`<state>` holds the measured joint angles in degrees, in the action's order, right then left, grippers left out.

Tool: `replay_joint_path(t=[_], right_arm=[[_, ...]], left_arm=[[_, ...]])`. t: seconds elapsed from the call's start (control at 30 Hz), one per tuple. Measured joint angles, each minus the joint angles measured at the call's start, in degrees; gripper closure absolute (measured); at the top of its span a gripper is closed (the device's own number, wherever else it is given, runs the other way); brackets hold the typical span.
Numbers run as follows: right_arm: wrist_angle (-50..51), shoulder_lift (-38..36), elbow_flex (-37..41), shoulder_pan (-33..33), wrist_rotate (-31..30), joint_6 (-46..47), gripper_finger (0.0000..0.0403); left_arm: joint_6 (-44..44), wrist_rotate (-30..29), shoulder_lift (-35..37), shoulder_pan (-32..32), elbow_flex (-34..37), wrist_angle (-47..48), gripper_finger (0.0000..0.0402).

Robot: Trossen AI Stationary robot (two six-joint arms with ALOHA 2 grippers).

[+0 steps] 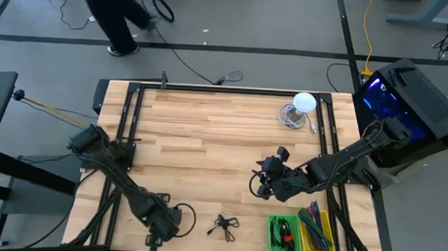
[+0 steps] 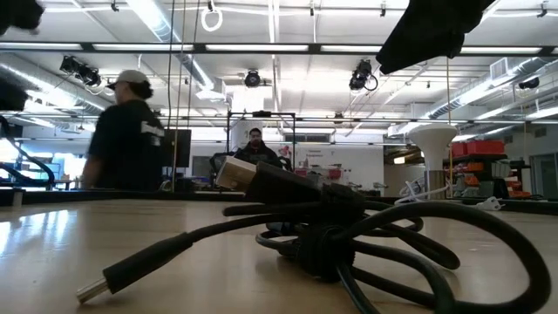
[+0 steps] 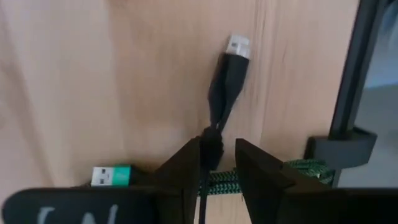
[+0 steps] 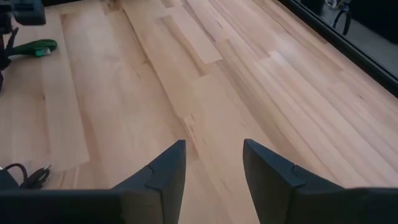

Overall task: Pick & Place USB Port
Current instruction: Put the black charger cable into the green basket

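The counter (image 1: 208,140) was pale wood in light, streaked planks. A black cable (image 3: 225,81) ended in a silver plug, and beside it lay a green-and-black braided cable (image 3: 227,182) with a green-cased connector (image 3: 112,175). Near the counter's front edge a green bin (image 1: 284,235) sat beside a yellow bin (image 1: 317,233). Both tools were dark.

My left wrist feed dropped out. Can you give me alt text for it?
The left pincer straddles a black USB cable lying on the wooden table, silver plug pointing away. A green braided cable lies beside the fingers.
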<state>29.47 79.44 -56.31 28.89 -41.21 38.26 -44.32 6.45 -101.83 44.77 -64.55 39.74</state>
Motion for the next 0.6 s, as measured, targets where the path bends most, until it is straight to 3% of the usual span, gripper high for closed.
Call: replay_joint_path(t=[0.17, 0.43, 0.5, 0.6], right_arm=[[0.0, 0.0, 0.0, 0.0, 0.2, -0.2, 0.0243], [0.0, 0.0, 0.0, 0.0, 0.3, -0.2, 0.0243], [0.0, 0.0, 0.0, 0.0, 0.3, -0.3, 0.0243], [0.0, 0.0, 0.0, 0.0, 0.3, -0.4, 0.0243]], left_arm=[[-0.2, 3.4, -2.7, 0.0, 0.1, 0.2, 0.0286], [2.0, 3.1, -4.7, 0.0, 0.0, 0.4, 0.0281], [1.9, 2.9, -4.8, -0.3, 0.0, 0.8, 0.0300], [1.7, 3.3, -4.7, -1.3, 0.0, 1.3, 0.0363]])
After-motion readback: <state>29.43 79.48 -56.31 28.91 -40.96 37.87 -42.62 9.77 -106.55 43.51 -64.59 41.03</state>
